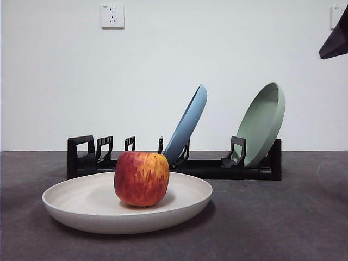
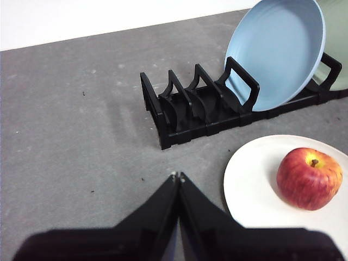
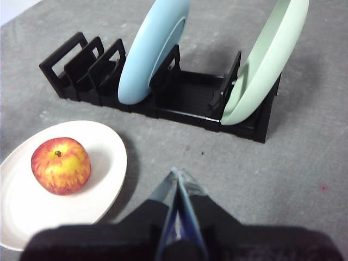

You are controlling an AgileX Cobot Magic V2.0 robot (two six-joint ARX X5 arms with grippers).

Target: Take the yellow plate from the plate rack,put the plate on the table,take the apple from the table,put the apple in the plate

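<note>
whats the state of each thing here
Cream round yellow plate: flat on the grey table.
Red-yellow apple: upright in it.
Light blue plate: leaning in the black plate rack.
Sage green plate: leaning too.
Left gripper: jaws shut, empty.
Right gripper: same.

No text, label, brand, number or sign can be read in any view. The apple (image 1: 141, 178), the yellow plate (image 1: 81, 202), the plate rack (image 1: 217, 168) and the wall socket (image 1: 112, 16) bear no legible marking.
</note>
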